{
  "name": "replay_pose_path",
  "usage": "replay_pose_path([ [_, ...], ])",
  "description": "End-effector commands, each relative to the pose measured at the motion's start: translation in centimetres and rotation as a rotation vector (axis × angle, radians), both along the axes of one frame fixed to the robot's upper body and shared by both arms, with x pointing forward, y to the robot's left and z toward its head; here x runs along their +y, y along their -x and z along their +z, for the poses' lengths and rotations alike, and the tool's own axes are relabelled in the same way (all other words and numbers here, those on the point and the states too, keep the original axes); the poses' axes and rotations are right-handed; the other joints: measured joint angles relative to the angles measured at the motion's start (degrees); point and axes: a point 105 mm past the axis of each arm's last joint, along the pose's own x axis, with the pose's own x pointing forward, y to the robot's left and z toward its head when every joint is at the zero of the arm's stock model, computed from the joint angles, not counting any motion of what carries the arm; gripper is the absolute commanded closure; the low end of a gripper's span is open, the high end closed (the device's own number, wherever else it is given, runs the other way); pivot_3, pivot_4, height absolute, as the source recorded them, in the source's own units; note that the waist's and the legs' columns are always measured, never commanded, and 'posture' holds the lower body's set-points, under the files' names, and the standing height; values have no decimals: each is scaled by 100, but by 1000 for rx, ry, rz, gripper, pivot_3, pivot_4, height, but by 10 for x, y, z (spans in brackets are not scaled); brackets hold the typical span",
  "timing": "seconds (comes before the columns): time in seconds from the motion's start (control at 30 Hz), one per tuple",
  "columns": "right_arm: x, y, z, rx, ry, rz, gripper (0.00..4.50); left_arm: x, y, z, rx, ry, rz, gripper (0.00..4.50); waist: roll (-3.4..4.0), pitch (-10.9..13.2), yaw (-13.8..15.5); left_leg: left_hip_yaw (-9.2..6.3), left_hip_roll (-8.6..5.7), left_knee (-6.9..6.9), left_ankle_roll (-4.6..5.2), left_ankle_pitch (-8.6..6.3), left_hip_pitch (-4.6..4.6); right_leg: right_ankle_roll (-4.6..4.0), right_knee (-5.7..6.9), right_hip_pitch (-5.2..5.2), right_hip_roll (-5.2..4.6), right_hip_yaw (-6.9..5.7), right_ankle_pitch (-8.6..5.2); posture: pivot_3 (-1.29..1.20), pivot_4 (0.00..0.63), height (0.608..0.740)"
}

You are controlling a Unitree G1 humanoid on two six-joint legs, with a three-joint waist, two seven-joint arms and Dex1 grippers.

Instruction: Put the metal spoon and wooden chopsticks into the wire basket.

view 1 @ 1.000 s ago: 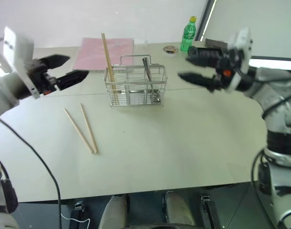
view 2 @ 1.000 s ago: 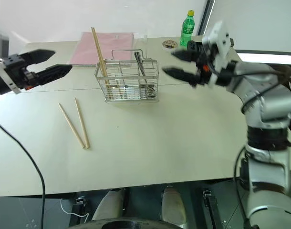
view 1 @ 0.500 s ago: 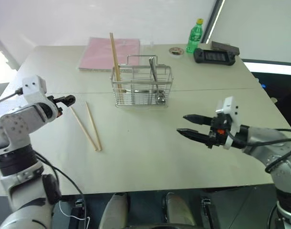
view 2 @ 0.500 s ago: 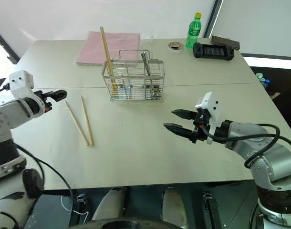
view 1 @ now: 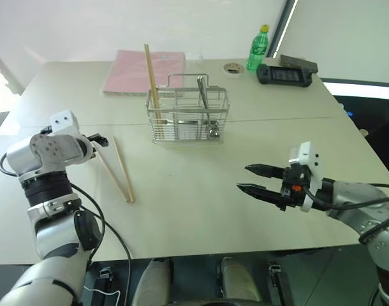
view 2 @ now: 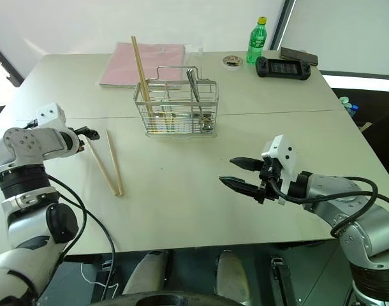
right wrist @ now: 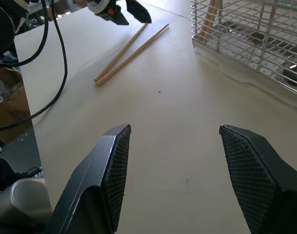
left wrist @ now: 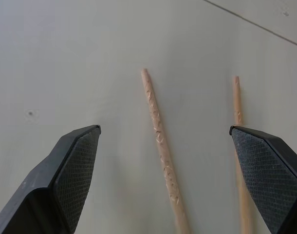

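The basket (view 1: 187, 116) stands upright on the table (view 1: 194, 197), its looped handle up. In its left compartment two chopsticks lean, sticking out well above the rim. In its right part the spoon (view 1: 208, 113) stands bowl down, shiny, with its thin handle tilted against the wires.

Two more chopsticks (view 1: 120, 171) lie flat on the table, left of the basket, pale tan and straight, close at their near ends and spreading toward the far ends.

My left gripper (left wrist: 165, 146) hangs over their far tips with fingers wide, holding nothing. My right gripper (view 1: 253, 179) hovers over bare table to the right, fingers apart and empty.
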Motion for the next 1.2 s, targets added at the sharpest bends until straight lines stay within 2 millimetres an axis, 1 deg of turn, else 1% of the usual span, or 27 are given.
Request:
replay_pose_path([
  [0.03, 0, 1, 13, -62, -16, -4, 1532, 1, -7, 8, -26, -3, 7, 0, 0, 0, 1, 0, 0, 0, 0, 0, 0, 0, 0, 0, 0, 0, 0, 0, 150, 731],
  [0.17, 2, 3, 12, -59, -18, 11, 1532, 0, -10, -2, 19, 19, 35, 0, -1, -1, 10, 0, 0, 0, 0, 0, 0, 0, -2, 2, 0, 0, 0, 0, 150, 731],
  [0.23, 2, 4, 12, -60, -16, 13, 1532, -1, -12, -2, 20, 21, 38, 0, 1, -2, 6, 0, -1, 0, -1, 0, 1, 0, -2, 3, -1, 0, 0, 0, 150, 731],
  [0.33, 2, 3, 13, -64, -17, 10, 1477, -2, -15, -4, 24, 47, 58, 873, 1, -3, 8, 0, -1, 0, -1, 0, 3, 1, 0, 4, -1, 0, 0, 0, 150, 731],
  [0.57, 0, -1, 16, -71, -25, -6, 1477, -2, -14, -6, 41, 81, 81, 4467, -1, -4, 33, 0, -2, 1, -2, 1, 3, 2, -1, 7, -3, -1, 0, 0, 150, 731],
  [0.7, 0, -1, 16, -71, -29, -7, 1477, 6, -13, -3, 26, 76, 111, 4467, -1, -4, 21, 0, -2, 1, -2, 1, 3, 2, -1, 6, -3, -1, 1, 0, 150, 731],
  [0.77, -1, -1, 16, -70, -30, -9, 1477, 17, -17, 10, -49, 38, 142, 4467, -1, -4, 16, 0, -2, 1, -2, 1, 3, 3, -1, 6, -3, -1, 1, 0, 150, 731],
  [0.83, -2, -2, 16, -70, -29, -12, 1477, 34, -26, 40, -216, -56, 175, 4467, -6, -2, 7, 0, -2, 1, -2, 1, 2, 3, -1, 4, -3, -2, 1, 0, 150, 731],
  [0.9, -3, -2, 16, -69, -27, -16, 1477, 44, -34, 87, -454, -165, 162, 4467, -18, 3, -1, 0, -2, -1, -6, 3, -2, 2, 0, -3, -2, -2, 1, 0, 150, 731],
  [0.93, -4, -3, 16, -68, -25, -18, 1477, 45, -36, 109, -560, -200, 146, 4467, -18, 3, -7, 0, -1, -2, -7, 4, -5, 1, -1, -8, -2, -2, 2, 0, 150, 731],
  [0.97, -4, -3, 16, -69, -21, -21, 1477, 43, -37, 137, -690, -235, 111, 4467, -18, 3, -3, 1, -1, -3, -8, 4, -6, 1, -3, -9, -2, -1, 2, 0, 150, 731],
  [1.0, -5, -3, 17, -70, -19, -23, 1477, 37, -35, 163, -808, -255, 70, 4467, -20, 4, 5, 1, -1, -5, -8, 3, -8, 1, -8, -8, -3, -1, 2, 0, 150, 731],
  [1.07, -7, -4, 18, -69, -19, -29, 1477, 18, -27, 214, -1046, -273, -33, 4467, -23, 4, 26, 1, -1, -6, -8, 3, -12, 1, -15, -8, -3, -2, 2, 0, 150, 731],
  [1.13, -8, -3, 19, -67, -21, -37, 1477, -14, -13, 270, -1300, -198, -181, 4467, -34, 11, 90, 1, -2, -5, -8, 3, -14, 1, -26, -1, -3, -4, 2, 0, 150, 731],
  [1.17, -8, -3, 19, -66, -21, -39, 1477, -27, -8, 288, -1376, -161, -235, 4467, -41, 11, 127, 1, -2, -3, -8, 3, -16, 0, -27, -1, -3, -5, 3, 0, 150, 731],
  [1.2, -8, -2, 19, -65, -21, -40, 1477, -35, -6, 298, -1418, -128, -265, 4467, -42, 11, 147, 0, -2, -1, -8, 3, -18, 0, -32, 0, -3, -7, 4, 0, 150, 731],
])
